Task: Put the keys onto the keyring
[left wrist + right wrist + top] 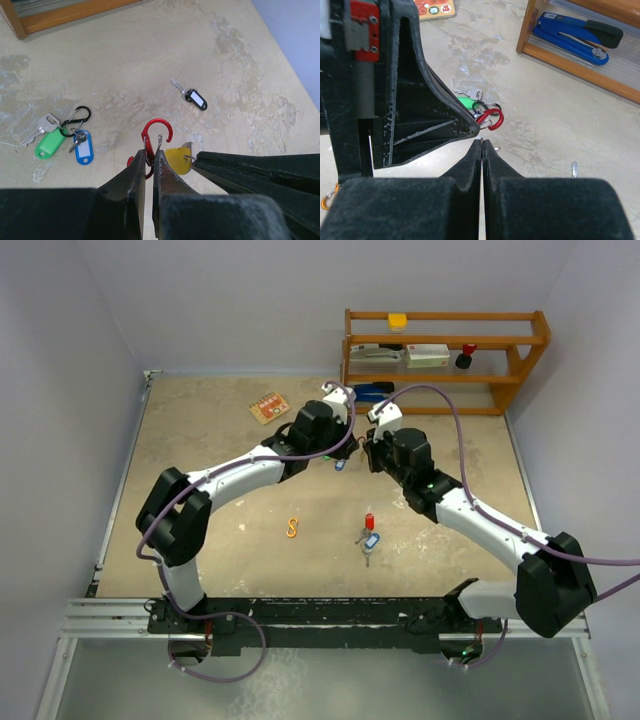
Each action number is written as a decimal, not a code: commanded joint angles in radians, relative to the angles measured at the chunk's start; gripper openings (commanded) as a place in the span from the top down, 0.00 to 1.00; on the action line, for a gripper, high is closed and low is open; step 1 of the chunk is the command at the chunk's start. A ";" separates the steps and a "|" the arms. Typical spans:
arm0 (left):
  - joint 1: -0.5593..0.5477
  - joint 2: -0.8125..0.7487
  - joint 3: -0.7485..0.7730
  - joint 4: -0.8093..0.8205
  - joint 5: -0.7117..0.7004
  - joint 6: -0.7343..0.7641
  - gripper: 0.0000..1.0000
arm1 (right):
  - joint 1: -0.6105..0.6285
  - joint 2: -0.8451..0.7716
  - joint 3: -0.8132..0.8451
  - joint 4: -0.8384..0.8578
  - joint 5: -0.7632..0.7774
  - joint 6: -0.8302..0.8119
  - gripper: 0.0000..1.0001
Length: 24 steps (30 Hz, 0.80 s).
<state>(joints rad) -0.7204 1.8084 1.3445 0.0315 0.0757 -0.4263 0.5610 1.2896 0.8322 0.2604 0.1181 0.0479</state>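
My left gripper (150, 152) is shut on a red S-shaped clip (156, 131) and holds it above the table. My right gripper (482, 141) is shut on a yellow-tagged key (177, 159), with the key's end right beside the clip's open wire gate. In the top view the left gripper (340, 458) and the right gripper (368, 455) meet tip to tip at mid-table. A green-tagged key (50, 142) and a blue-tagged key (84, 148) hang on a black clip (76, 120) lying on the table. A black-tagged key (194, 97) lies alone.
An orange S-clip (292, 528) and a blue-tagged key beside a small red piece (369, 538) lie nearer the arm bases. A wooden shelf (445, 340) with a blue stapler (575, 35) stands at the back right. A card (269, 407) lies at the back.
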 commanded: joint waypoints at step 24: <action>-0.002 0.010 0.053 0.002 0.098 0.034 1.00 | -0.029 0.033 0.035 0.058 -0.034 -0.018 1.00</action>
<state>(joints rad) -0.7204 1.8183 1.3506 0.0113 0.1459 -0.4225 0.5400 1.3285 0.8322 0.2687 0.0910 0.0414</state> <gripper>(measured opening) 0.022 0.005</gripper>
